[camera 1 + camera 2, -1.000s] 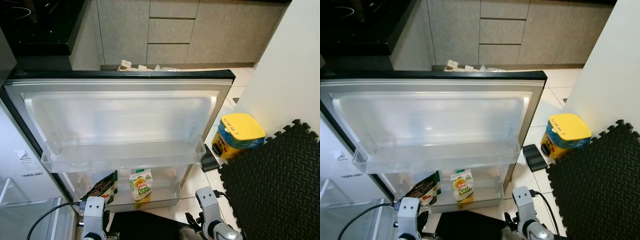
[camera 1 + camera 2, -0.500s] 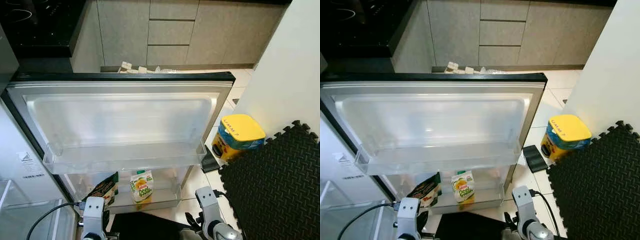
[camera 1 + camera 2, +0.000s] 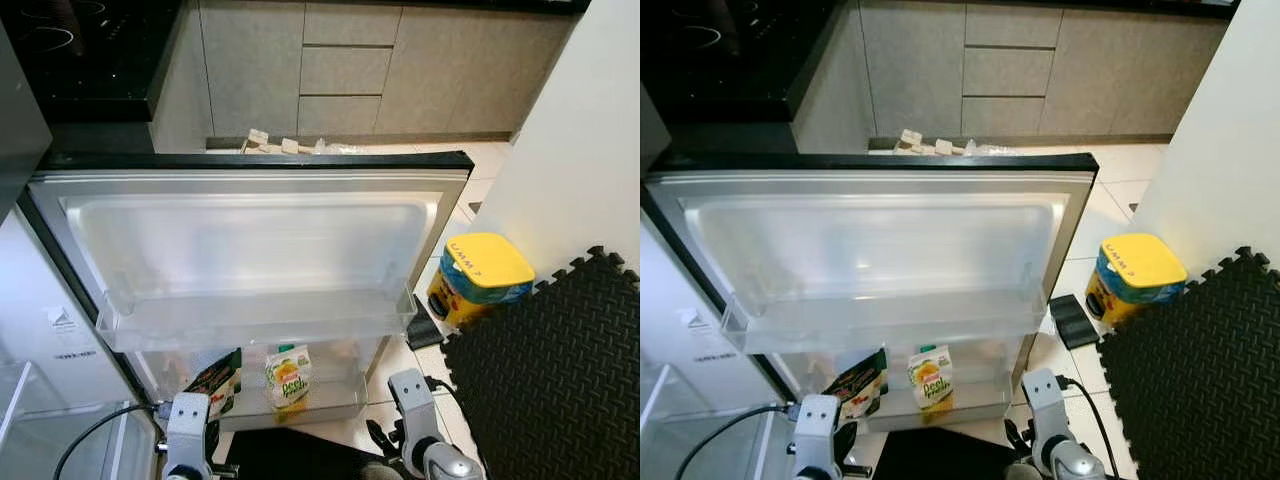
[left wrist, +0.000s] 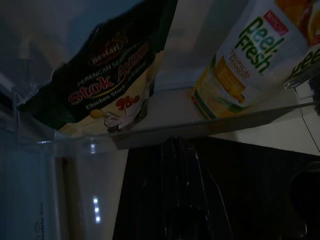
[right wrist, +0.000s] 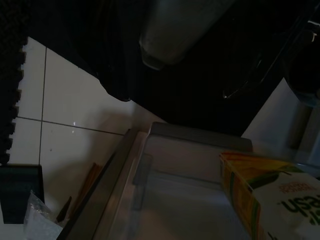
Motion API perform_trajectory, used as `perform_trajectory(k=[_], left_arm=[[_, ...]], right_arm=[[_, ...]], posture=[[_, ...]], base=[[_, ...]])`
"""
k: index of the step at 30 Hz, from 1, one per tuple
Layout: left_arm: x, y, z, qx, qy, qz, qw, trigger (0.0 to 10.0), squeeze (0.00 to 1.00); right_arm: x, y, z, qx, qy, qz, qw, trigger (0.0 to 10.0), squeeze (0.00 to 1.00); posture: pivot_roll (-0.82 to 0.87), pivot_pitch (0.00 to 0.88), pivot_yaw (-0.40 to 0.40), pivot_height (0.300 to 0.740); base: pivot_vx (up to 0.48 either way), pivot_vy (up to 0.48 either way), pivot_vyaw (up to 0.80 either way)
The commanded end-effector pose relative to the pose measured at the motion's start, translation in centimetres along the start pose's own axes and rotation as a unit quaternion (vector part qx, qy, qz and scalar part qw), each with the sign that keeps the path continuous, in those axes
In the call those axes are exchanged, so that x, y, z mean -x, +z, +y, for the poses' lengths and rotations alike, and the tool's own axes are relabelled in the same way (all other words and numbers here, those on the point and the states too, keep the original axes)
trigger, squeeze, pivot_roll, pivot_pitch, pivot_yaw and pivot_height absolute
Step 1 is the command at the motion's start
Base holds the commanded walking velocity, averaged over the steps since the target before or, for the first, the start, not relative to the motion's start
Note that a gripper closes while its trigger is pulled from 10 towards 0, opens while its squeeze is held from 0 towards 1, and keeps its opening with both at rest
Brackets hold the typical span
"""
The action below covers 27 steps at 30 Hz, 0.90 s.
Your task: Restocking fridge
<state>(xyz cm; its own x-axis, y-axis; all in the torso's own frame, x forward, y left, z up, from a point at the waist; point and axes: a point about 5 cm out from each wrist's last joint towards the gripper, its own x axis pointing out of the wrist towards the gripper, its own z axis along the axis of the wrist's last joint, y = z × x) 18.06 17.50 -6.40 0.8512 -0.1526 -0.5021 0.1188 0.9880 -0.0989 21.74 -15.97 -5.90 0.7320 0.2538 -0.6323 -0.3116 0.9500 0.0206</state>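
The fridge door (image 3: 250, 235) stands open in front of me, its inner side facing me. Its upper door shelf (image 3: 250, 320) is empty. In the lower door shelf (image 3: 300, 405) a Peel Fresh juice carton (image 3: 288, 377) stands upright beside a dark chicken stock pouch (image 3: 217, 382). Both show close in the left wrist view, the carton (image 4: 250, 60) and the pouch (image 4: 107, 85), behind the clear shelf rail. My left gripper (image 4: 181, 190) hangs low just in front of that shelf. My right arm (image 3: 412, 400) hangs idle by the door's outer corner, with the carton (image 5: 270, 195) near it.
A yellow-lidded tub (image 3: 478, 280) and a small black object (image 3: 425, 332) sit on the tiled floor to the right. A black foam mat (image 3: 550, 370) covers the floor at the right. A white wall (image 3: 580, 150) rises beyond. Grey cabinets (image 3: 340, 70) stand behind the door.
The whole picture has drifted slightly down and right as the camera moved. The carton, pouch and both arms keep their places.
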Motion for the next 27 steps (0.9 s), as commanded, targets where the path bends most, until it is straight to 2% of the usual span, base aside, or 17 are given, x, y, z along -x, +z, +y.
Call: perform_trajectory(k=[1,27], left_arm=[[0.05,-0.35,-0.57,-0.001,-0.009,0.006,1.000,10.0,0.00],[0.06,-0.41,-0.73,-0.003,-0.012,0.006,1.000,10.0,0.00]], right_arm=[[0.07,-0.08,-0.16,-0.001,-0.004,0.001,1.000,10.0,0.00],[0.06,0.08,0.18,-0.002,0.016,-0.010,1.000,10.0,0.00]], posture=[[-0.06,0.016,-0.087,0.668],[-0.06,0.021,-0.084,0.668]], base=[[0.000,0.000,0.00],[0.000,0.000,0.00]])
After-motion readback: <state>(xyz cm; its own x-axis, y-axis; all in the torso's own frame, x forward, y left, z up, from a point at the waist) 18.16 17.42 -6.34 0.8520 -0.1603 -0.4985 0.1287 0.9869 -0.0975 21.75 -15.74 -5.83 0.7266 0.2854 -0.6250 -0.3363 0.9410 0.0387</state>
